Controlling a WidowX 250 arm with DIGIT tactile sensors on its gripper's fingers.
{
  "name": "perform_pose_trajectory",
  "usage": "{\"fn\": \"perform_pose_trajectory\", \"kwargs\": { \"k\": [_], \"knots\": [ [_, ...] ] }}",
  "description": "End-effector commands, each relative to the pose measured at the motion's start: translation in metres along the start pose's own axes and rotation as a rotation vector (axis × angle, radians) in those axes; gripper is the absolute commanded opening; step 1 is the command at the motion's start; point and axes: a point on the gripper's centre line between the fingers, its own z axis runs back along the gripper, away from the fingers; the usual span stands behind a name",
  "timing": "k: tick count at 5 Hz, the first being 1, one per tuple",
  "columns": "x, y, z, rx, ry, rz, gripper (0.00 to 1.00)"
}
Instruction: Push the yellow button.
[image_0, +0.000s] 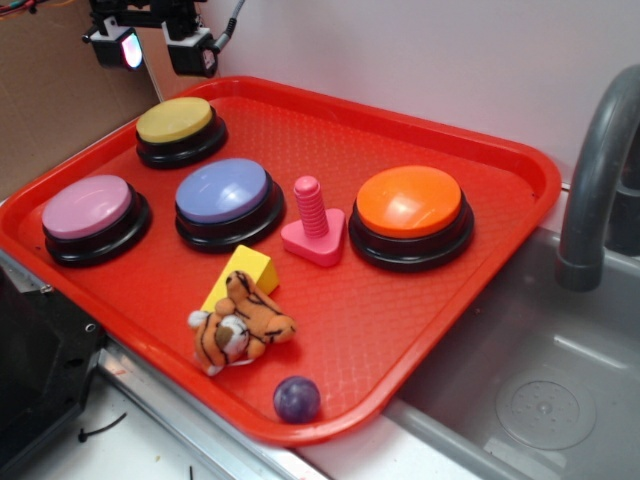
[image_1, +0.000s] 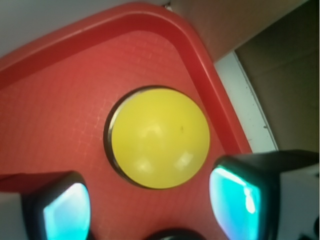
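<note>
four dome buttons sit on the red tray (image_0: 520, 170); the end effector (image_0: 160, 47) hovers released above the far-left yellow button (image_0: 175, 120), not touching.

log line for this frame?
phase: approach | gripper: open, above yellow button | contact: none visible | red tray: button in corner

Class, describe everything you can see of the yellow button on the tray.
The yellow button has a smooth, glossy domed cap on a black round base. It sits flat at the far left corner of the red tray, behind the purple button. Nothing touches it; the tool hangs above it, its two fingers apart.
</note>
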Motion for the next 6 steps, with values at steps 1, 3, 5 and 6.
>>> {"fn": "perform_pose_trajectory", "kwargs": {
  "k": [1,3,5,6],
  "knots": [
    [0.01,0.009,0.044,-0.011,-0.122,-0.011,1.0],
    [0.008,0.006,0.055,-0.02,-0.138,-0.025,1.0],
    [0.002,0.005,0.069,-0.03,-0.169,-0.051,1.0],
    [-0.001,0.004,0.074,-0.083,-0.195,-0.063,1.0]
  ]
}}
